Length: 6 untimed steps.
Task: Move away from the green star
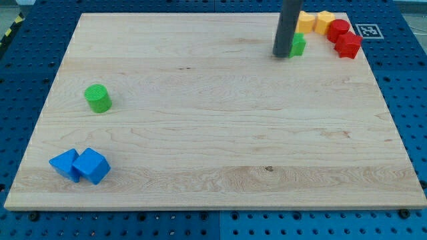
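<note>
Tool tip [282,56] touching the green star [297,45].
The tool is a bare rod grasping nothing; the star sits just to its right, yellow blocks [315,22] and red blocks [343,38] beyond, on the counter [213,147].

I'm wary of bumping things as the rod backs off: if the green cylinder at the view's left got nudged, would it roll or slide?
The green cylinder stands upright on its flat end, so it would probably slide, not roll. It looks squat, so tipping seems unlikely. My tip is far off, beside the green star.
</note>
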Each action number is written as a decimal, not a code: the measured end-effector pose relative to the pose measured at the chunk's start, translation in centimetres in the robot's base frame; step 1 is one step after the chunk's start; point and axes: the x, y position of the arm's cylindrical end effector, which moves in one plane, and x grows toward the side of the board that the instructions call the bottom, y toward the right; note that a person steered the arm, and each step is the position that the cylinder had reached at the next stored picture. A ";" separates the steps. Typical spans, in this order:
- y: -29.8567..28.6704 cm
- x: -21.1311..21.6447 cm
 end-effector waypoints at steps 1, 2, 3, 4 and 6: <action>4.7 -1.7; 4.5 -0.6; 2.0 1.1; -3.3 1.1; -19.5 0.8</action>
